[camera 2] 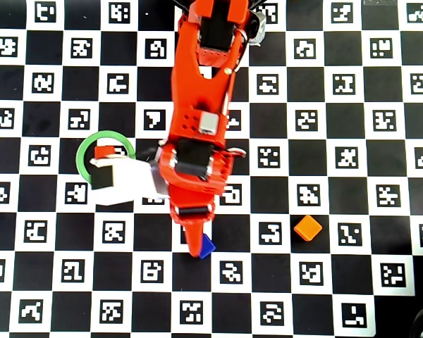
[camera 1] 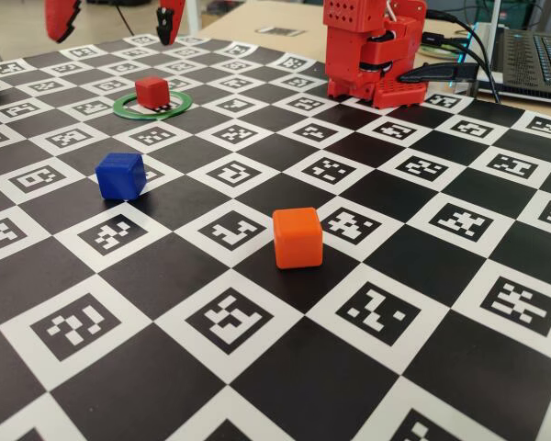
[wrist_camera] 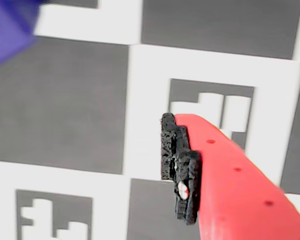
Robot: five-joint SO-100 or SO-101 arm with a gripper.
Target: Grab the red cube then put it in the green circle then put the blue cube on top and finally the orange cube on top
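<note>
A checkerboard tabletop (camera 1: 285,193) of black squares and printed markers lies under the gripper (camera 1: 116,20), whose jaws hang wide apart and empty; a laptop (camera 1: 533,55) sits far behind.

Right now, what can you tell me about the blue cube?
The blue cube is a small, matte, deep-blue block with rounded edges; it looks like plastic. It sits flat and upright on the checkered board, alone, nearer the camera than the green circle in the fixed view. From overhead only a corner peeks out beside the robot's hand, which hangs above it. In the wrist view it is a blurry blue patch in the top-left corner. Nothing seems to touch it.
</note>
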